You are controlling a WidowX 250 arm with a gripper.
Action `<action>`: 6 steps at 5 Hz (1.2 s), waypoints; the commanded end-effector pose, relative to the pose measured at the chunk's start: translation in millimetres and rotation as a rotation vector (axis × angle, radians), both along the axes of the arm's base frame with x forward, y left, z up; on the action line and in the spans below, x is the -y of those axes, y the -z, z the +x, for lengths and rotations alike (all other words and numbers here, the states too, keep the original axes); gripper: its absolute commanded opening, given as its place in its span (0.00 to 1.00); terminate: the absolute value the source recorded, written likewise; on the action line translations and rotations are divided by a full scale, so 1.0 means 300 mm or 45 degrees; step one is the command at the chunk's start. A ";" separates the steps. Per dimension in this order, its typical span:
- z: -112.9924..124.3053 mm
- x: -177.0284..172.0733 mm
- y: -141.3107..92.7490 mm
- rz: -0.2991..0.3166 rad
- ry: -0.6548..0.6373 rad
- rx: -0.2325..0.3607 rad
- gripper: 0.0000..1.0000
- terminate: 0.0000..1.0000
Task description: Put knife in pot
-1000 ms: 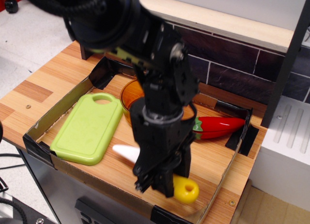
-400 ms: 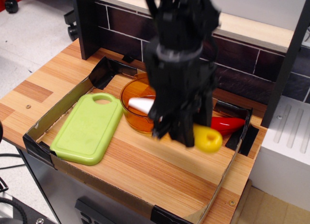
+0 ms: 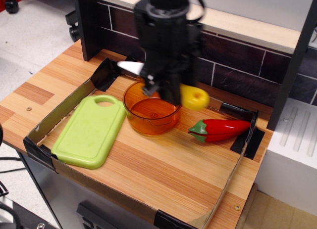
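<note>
Clamped on the knife (image 3: 184,94), the black claw (image 3: 162,90) hangs above the pot (image 3: 151,111), over its rear part. Its fingers grip the knife about the middle, where the blade meets the handle, though this place is hidden behind the claw and I cannot see the exact contact. The knife lies roughly level and is in the air. Its white blade tip sticks out on the left side of the claw, over the back left rim of the pot. Its yellow handle with the hole sticks out on the right side, just past the right rim of the pot and a little lower than the blade tip.

The pot is orange and transparent, and it stands on the wooden table (image 3: 148,164) inside a low cardboard frame (image 3: 54,117). Nothing is seen inside the pot. A light green cutting board (image 3: 90,130) lies flat just to the left of the pot, close to it, and may touch it. A red chili pepper (image 3: 220,129) with a green stem lies on the table to the right of the pot, near it but apart, below the knife handle.
</note>
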State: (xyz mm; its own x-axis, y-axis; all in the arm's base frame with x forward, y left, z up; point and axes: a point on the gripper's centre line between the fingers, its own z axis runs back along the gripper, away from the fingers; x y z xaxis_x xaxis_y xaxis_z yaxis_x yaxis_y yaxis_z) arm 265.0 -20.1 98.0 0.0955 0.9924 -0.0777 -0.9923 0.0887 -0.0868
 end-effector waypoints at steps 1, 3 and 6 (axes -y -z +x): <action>0.112 -0.146 0.007 0.093 -0.040 0.052 0.00 0.00; 0.151 -0.146 0.074 0.124 -0.057 -0.005 0.00 0.00; 0.142 -0.109 0.115 0.168 -0.002 -0.042 1.00 0.00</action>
